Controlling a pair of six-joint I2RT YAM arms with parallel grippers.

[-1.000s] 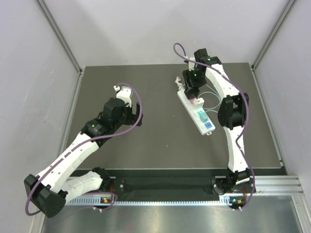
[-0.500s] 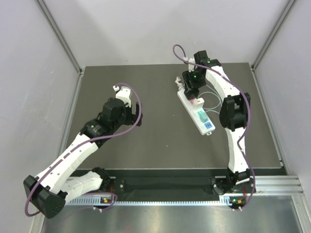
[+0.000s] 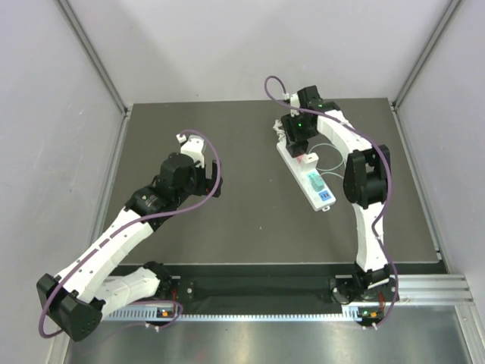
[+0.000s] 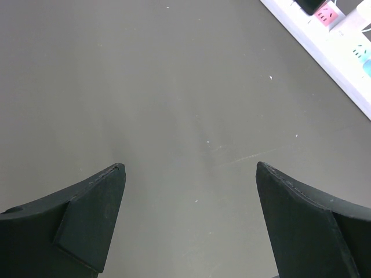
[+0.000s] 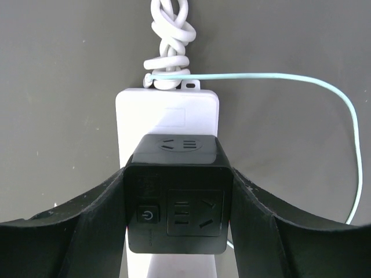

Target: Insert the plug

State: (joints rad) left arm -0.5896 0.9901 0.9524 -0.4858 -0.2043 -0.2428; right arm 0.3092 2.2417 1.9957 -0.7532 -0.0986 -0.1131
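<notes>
Two risks stand out: the right pincer (image 3: 297, 139), clamped on the black plug (image 5: 177, 194) over the cord end of the white power strip (image 5: 168, 113), may press tilted and skid that strip, since the left pincer (image 4: 189, 167) gapes wide, well left of it.

Matte black plug (image 5: 177, 194) between equally black right fingers (image 5: 87, 231), symbols on its face seemingly pale grey. Beyond the fingertips: white power strip (image 5: 168, 113), white knotted cord (image 5: 171, 35), pale teal wire (image 5: 261, 75), all against dark grey table (image 5: 58, 87).
</notes>
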